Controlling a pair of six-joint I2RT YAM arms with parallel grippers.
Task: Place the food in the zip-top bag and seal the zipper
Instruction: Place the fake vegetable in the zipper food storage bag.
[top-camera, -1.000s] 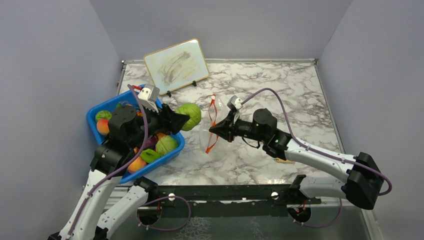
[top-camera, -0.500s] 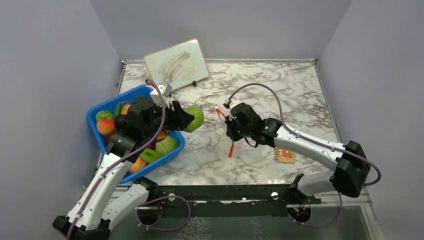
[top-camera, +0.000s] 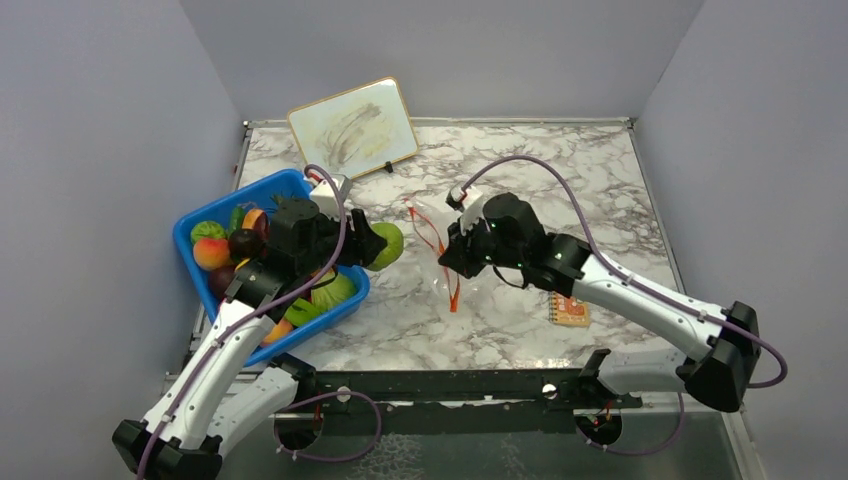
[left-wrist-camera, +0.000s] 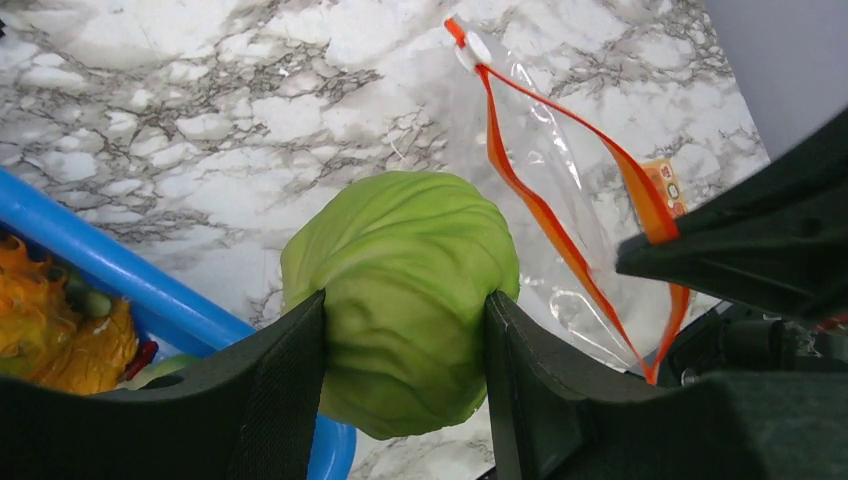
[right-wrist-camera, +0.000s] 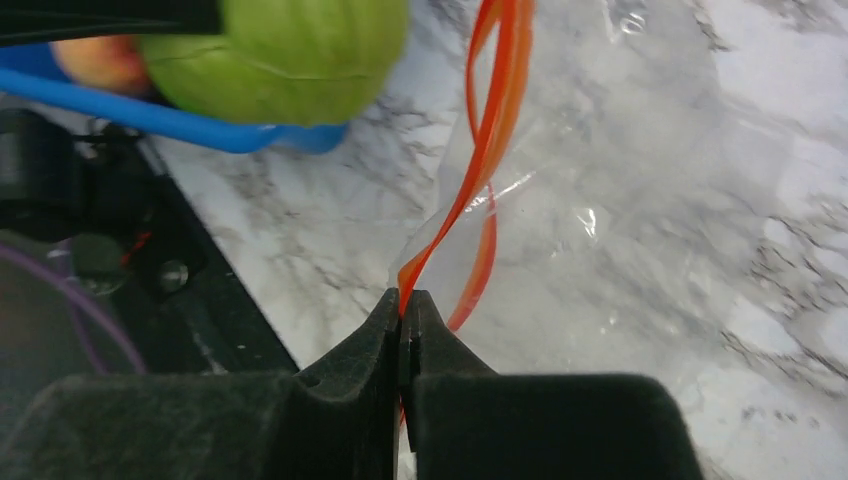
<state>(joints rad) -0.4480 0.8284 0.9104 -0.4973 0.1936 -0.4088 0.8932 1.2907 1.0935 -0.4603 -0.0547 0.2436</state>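
Beside blue tub (top-camera: 195, 225), L claw (left-wrist-camera: 405, 300) grips green cabbage (left-wrist-camera: 400, 240); R claw (right-wrist-camera: 404, 300) pinches zipper (right-wrist-camera: 490, 120) of clear bag (right-wrist-camera: 600, 200).

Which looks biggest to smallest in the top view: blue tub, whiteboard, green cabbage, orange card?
1. blue tub
2. whiteboard
3. green cabbage and orange card look about alike; the cabbage is partly hidden, so I won't rank them.
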